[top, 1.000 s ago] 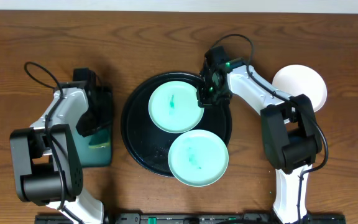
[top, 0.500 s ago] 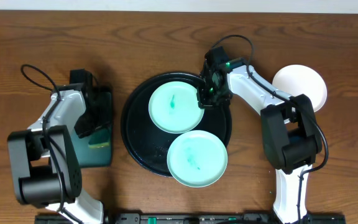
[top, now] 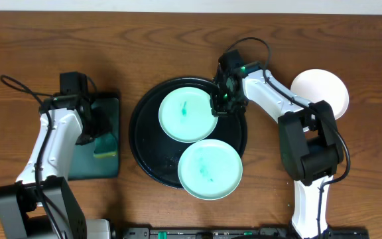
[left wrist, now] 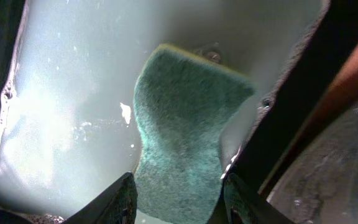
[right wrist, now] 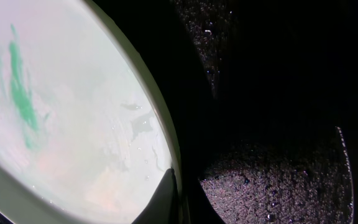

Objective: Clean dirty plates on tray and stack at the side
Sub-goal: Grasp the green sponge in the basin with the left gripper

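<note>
1. Where the left end effector (left wrist: 179,198) reaches down into the rectangular basin (top: 85,166), its two fingers (left wrist: 122,198) stand on either side of a green sponge (left wrist: 185,137). They are part open, so it is not pinching the sponge, and the pad lies on the basin's floor.
2. Around the sponge, the left wrist view shows the basin's pale, wet floor flecked with small specks. From overhead the basin reads as dark teal. It sits on the wooden surface (top: 45,40) to the left of the tray, near it but apart.
3. The right end effector (top: 217,105) sits at the right rim of the upper plate (top: 184,114). In the right wrist view both fingers show, one on either side of that rim. The jaws are pinching the plate there.
4. The upper plate lies in the far half of the round black tray (top: 144,143). Its pale, wet face carries a green smear (right wrist: 18,93).
5. The lower plate (top: 211,169), also smeared green, lies in the near right part of the tray. Its rim meets that of the upper plate, and its near edge overhangs the tray's rim.
6. A white dish (top: 320,89) rests on the surface to the right of the tray, apart from it. Its near left edge is hidden under the right arm.
</note>
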Robot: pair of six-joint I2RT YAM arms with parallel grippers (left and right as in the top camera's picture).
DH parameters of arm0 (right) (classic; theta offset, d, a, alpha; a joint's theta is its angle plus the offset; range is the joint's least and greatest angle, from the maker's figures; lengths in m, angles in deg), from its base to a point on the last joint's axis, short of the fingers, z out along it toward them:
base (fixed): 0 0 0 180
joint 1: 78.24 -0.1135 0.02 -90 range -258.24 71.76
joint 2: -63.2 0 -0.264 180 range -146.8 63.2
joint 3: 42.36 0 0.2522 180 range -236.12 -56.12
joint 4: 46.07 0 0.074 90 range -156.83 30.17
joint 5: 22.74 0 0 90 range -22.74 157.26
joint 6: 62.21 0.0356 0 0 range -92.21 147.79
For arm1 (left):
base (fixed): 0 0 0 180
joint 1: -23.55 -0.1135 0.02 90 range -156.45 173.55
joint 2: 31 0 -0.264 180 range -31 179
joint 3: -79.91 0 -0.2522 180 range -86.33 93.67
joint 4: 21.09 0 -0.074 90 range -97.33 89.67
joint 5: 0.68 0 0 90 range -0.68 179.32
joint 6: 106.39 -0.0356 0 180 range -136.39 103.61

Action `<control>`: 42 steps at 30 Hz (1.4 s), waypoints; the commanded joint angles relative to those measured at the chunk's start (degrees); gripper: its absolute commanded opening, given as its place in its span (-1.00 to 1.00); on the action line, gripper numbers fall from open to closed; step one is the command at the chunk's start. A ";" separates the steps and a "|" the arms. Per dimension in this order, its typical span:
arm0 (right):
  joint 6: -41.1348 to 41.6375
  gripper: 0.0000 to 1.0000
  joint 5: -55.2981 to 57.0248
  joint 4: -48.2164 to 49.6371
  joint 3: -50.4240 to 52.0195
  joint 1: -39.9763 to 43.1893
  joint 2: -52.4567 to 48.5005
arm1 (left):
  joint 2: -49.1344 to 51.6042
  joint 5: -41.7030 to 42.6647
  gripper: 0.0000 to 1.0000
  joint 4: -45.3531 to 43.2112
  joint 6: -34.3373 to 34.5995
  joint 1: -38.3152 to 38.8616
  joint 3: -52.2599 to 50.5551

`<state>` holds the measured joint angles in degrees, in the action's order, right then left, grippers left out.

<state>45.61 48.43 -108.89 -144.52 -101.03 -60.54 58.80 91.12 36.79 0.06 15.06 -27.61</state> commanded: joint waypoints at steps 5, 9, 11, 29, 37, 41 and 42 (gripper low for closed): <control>0.13 -0.97 -0.07 -0.61 0.24 -0.90 -0.57 | 0.46 2.93 -0.05 -4.31 -0.37 -0.70 -6.27; 0.13 -0.97 -0.07 -0.61 0.24 -0.90 -0.57 | 0.68 3.91 -0.05 -5.90 -0.63 -0.70 -7.91; 0.13 -0.97 -0.07 -0.61 0.24 -0.90 -0.57 | 1.14 4.26 -0.05 -6.21 -1.20 -0.72 -7.93; -0.13 -0.98 -0.04 -1.73 0.24 -0.90 -0.57 | 6.69 4.31 -0.85 -11.65 -1.42 -0.70 -6.97; -0.13 -0.98 -0.07 -1.97 0.24 -0.92 -0.57 | -8.41 5.18 -0.86 -9.27 -1.42 -0.70 -6.71; -0.31 -0.97 -0.07 -1.92 0.24 -0.92 -0.57 | -20.06 5.01 -0.86 -8.92 -3.30 -0.70 -6.71; -0.31 -0.97 -0.07 -1.92 0.24 -0.90 -0.57 | -22.45 5.03 -0.86 -9.11 -4.20 -0.70 -6.71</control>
<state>45.61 48.14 -109.96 -144.54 -101.03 -60.54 43.35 95.62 27.80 -1.49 14.29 -35.04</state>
